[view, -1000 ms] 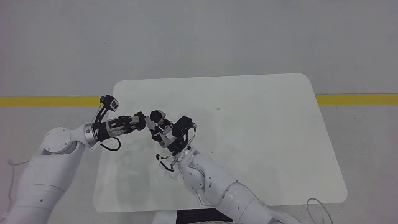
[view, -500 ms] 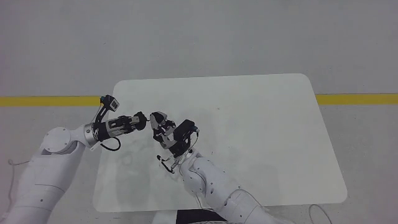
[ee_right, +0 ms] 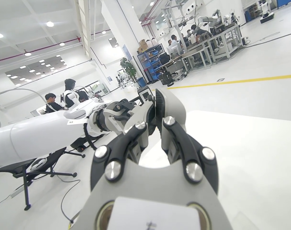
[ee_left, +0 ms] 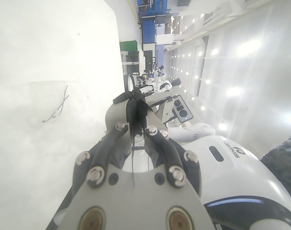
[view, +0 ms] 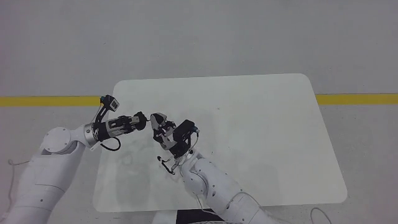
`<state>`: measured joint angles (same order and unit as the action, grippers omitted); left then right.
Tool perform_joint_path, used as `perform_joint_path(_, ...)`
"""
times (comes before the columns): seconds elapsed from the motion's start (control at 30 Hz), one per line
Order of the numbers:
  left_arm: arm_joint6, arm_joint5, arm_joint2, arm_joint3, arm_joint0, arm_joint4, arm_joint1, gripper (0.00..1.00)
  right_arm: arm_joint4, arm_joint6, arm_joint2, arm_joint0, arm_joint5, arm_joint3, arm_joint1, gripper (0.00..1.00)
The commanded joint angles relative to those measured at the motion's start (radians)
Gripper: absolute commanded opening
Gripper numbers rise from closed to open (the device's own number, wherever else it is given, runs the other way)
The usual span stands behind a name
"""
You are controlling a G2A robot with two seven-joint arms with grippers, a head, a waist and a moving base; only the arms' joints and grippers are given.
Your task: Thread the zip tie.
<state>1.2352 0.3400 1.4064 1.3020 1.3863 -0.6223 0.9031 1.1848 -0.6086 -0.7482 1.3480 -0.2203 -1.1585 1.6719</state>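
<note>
At left tool [ee_left: 135,104] tips — zip tie [ee_left: 133,166]

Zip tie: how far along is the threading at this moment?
Done: the zip tie is off the table, pinched in the shut left gripper. In hand: the shut right gripper meets it tip to tip. Left: the threading itself; the tail's entry into the head cannot be seen.

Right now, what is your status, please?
Left hand shut on tie. Right hand shut, tips meeting left's. Loose ties on table, apart from hands.
</note>
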Motion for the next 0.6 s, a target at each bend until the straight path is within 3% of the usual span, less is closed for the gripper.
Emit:
perform_joint_path(0.0, 0.000, 0.000, 0.000, 0.000, 0.000, 0.000, 0.000, 0.00, 0.000, 0.006, 0.004, -0.006, 0.011, 0.009, 0.003, 0.00)
perform_joint_path(0.17, 0.000, 0.000, 0.000, 0.000, 0.000, 0.000, 0.000, 0.00, -0.006, 0.011, 0.014, -0.018, 0.031, 0.028, 0.010, 0.00)
perform_joint_path(0.57, 0.000, 0.000, 0.000, 0.000, 0.000, 0.000, 0.000, 0.00, -0.056, -0.006, 0.026, -0.033, 0.021, 0.066, 0.024, 0.00)
